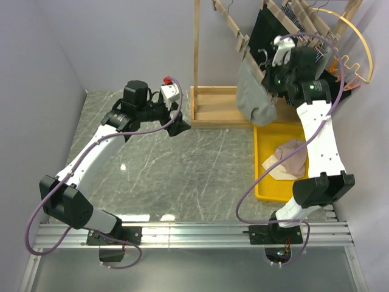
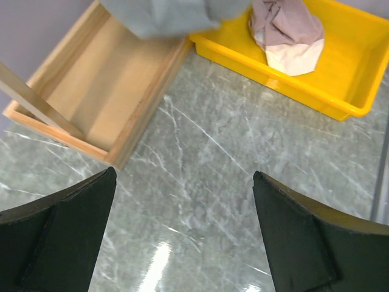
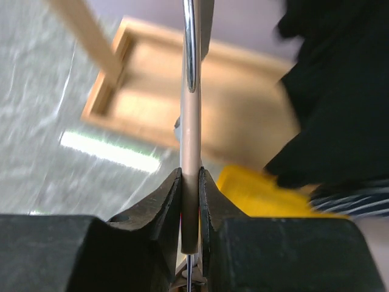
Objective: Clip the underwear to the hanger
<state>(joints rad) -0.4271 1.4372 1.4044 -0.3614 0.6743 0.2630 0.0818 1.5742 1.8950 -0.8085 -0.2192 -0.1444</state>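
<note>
The light grey underwear hangs in the air beside the wooden rack, above the far end of the yellow tray. Its lower edge shows at the top of the left wrist view. My right gripper is raised at its top. In the right wrist view my right gripper is shut on the pale wooden bar of the hanger, with the metal hook running on above. The hanger's clips are hidden. My left gripper is open and empty over the marble table, left of the rack base.
The wooden rack base stands at the back centre, with black garments hanging on its arms. A yellow hoop hanger is at the far right. The yellow tray holds a beige-pink garment.
</note>
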